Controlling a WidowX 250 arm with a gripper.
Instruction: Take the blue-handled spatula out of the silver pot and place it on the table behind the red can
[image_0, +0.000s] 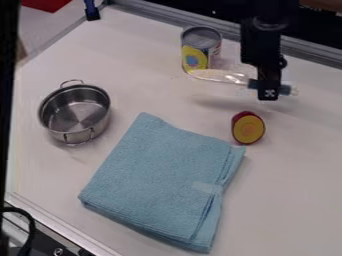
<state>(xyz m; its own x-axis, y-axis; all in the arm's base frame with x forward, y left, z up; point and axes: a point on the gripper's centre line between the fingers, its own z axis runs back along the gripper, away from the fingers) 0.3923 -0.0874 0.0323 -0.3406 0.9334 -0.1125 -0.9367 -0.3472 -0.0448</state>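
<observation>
The gripper (269, 92) hangs at the upper right, above the table, shut on a pale spatula-like object (219, 76) with a blue handle. This object lies nearly level in the grip, its pale part pointing left towards a can (200, 46) with a yellow label; whether the two touch I cannot tell. Below the gripper, slightly to its left, is a small dark red object with a yellow face (248, 128). A folded light blue cloth (163, 180) covers the lower middle of the table. At the left stands a metal pot (75, 112) with two handles.
The white table (294, 190) has a metal frame along its back edge and lower left edge. A blue and black clip-like item (92, 11) is at the back left corner. A black cable (25, 220) curves at the lower left.
</observation>
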